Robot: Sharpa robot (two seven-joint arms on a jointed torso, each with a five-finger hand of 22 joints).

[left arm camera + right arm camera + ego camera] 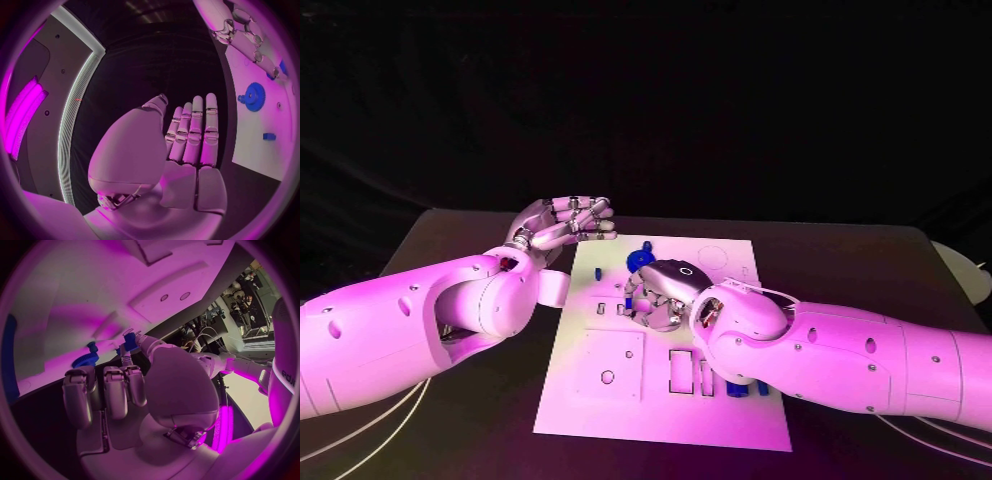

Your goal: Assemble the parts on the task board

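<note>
Over the board (pixel 589 400) on the table (pixel 459 240), our right hand (pixel 658 295) pinches a small blue part (pixel 130 341) at its fingertips, poised just above the white surface. Close beside that part sits the blue gear (pixel 84 360), with a blue peg (pixel 646 245) farther up the board. Our left hand (pixel 567 222) hovers off the board's far left corner, fingers straight and together, holding nothing. We judge the right hand nearer for seating.
</note>
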